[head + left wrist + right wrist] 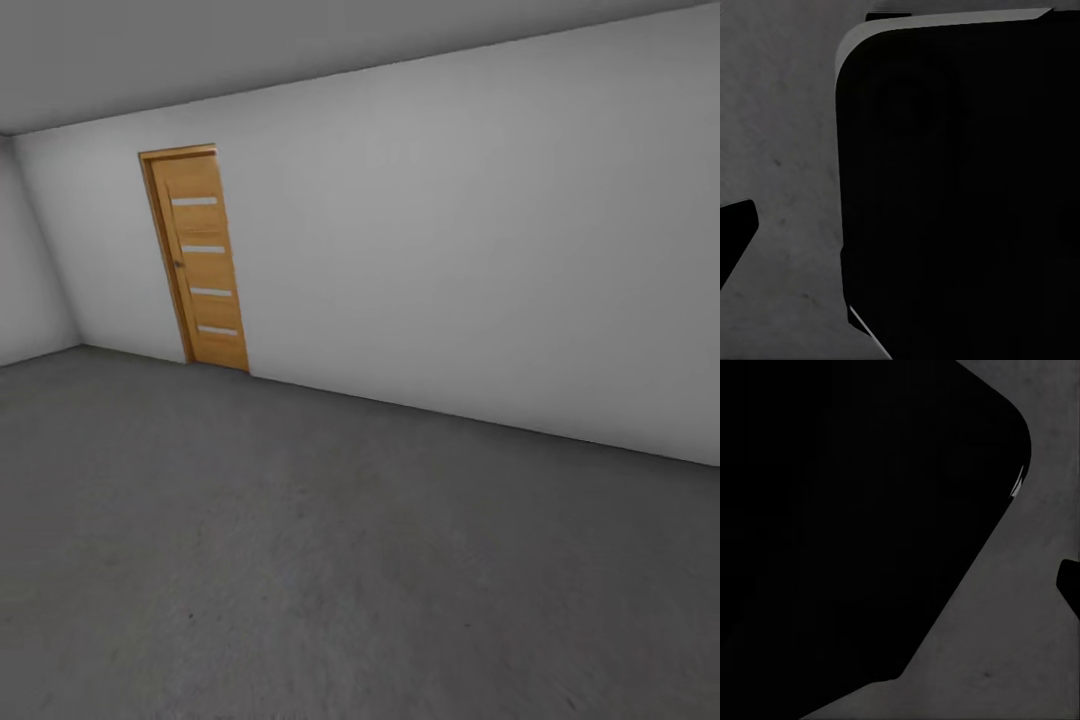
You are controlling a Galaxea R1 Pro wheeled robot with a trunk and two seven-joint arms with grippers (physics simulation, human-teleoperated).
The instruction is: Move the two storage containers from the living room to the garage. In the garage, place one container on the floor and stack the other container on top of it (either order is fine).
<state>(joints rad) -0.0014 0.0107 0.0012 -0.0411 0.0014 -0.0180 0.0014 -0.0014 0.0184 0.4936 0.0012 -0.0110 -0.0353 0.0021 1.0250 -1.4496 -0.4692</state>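
Grey-white walls [450,250] and a dark, mottled concrete floor [300,560] frame the garage, with a honey-coloured plank door [198,258] closed and upright in the far wall near the left corner. Both wrist cameras face a black rounded robot panel [960,202] over concrete. Whether either gripper's fingers are open or closed cannot be told.

This was a bare garage-like room of a home: plain grey-white walls [450,260], a dark grey, mottled concrete floor [330,560], and a single honey-coloured wooden door [200,258] with four narrow pale panes set in the far wall.
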